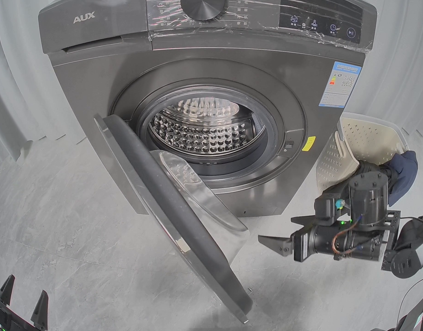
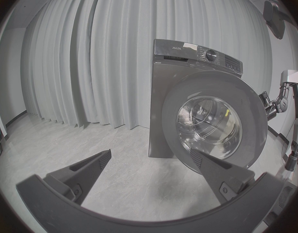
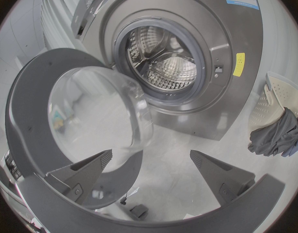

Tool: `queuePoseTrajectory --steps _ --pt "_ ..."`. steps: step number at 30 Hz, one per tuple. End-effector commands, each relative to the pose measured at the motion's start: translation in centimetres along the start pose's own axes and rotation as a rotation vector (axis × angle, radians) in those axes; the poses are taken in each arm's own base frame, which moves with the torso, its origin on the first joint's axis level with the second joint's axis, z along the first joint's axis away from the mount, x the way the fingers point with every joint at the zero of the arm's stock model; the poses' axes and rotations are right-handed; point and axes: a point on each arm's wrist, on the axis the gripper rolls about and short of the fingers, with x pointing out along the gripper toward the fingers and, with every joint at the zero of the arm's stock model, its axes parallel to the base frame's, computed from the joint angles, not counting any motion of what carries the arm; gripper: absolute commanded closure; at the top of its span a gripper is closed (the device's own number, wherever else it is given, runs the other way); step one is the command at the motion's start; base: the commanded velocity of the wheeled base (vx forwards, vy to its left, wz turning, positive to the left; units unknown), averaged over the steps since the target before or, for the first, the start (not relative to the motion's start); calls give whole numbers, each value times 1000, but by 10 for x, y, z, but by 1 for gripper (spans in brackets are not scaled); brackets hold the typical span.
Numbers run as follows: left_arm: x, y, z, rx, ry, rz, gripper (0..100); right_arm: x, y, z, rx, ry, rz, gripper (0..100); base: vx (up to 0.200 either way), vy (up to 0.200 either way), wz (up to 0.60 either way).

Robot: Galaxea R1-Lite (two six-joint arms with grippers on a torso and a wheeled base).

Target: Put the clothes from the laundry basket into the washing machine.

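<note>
clothes (image 1: 403, 171), dark blue and grey, hang over the rim of the cream laundry basket (image 1: 372, 136), which stands on the floor just beside the washing machine (image 1: 106, 83), on my right. the machine's round door (image 1: 174, 208) is swung open, its steel drum (image 1: 202, 132) showing through the opening. my right gripper (image 1: 276, 230) hovers near the basket, fingers spread and holding nothing. my left gripper (image 1: 27, 285) sits low on my left, well apart from the machine, likewise spread wide and unloaded.

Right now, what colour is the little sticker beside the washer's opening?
The sticker is yellow; right wrist view shows it best.
</note>
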Motion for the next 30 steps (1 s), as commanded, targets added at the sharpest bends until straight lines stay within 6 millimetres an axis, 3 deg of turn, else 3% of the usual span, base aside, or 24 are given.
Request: queuePoseTrajectory --steps 1,2,6,9,14,15,20,30 --pt "0 0 -5 0 1 1 0 35 -24 12 35 -12 -94 0 -200 0 0" --pt "0 0 -5 0 1 1 0 35 -24 12 35 -12 -94 0 0 0 0" --pt "0 0 -5 0 1 1 0 65 -33 22 53 -35 -151 0 0 0 0" --pt "0 0 -5 0 0 0 0 73 -31 24 51 -40 -143 0 0 0 0" --pt "0 0 -5 0 1 1 0 75 -26 24 45 -36 -131 0 0 0 0" --pt "0 0 -5 0 1 1 0 75 -14 20 32 -22 -101 0 0 0 0" --pt "0 0 -5 0 1 1 0 74 5 15 10 -11 -51 0 0 0 0" --pt "0 0 -5 3 1 -1 0 78 6 21 12 -34 -47 0 0 0 0"
